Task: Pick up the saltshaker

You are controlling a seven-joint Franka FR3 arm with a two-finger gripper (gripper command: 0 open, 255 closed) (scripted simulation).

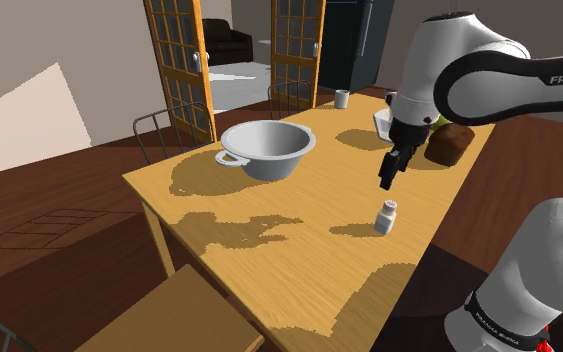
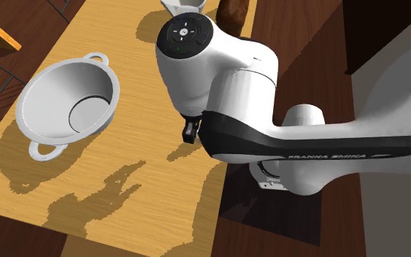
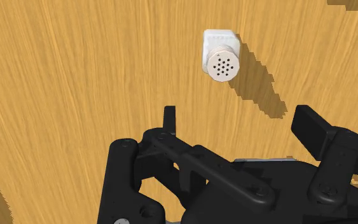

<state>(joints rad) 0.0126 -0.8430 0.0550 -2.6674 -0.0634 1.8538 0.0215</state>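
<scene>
The white saltshaker (image 1: 386, 216) stands upright on the wooden table (image 1: 279, 270), near its right edge in the shoulder view, touched by nothing. The black gripper (image 1: 386, 180) hangs above and just beyond it, fingers (image 3: 169, 118) spread wide with nothing between them. Farther left sits a white two-handled bowl (image 1: 267, 150)
</scene>
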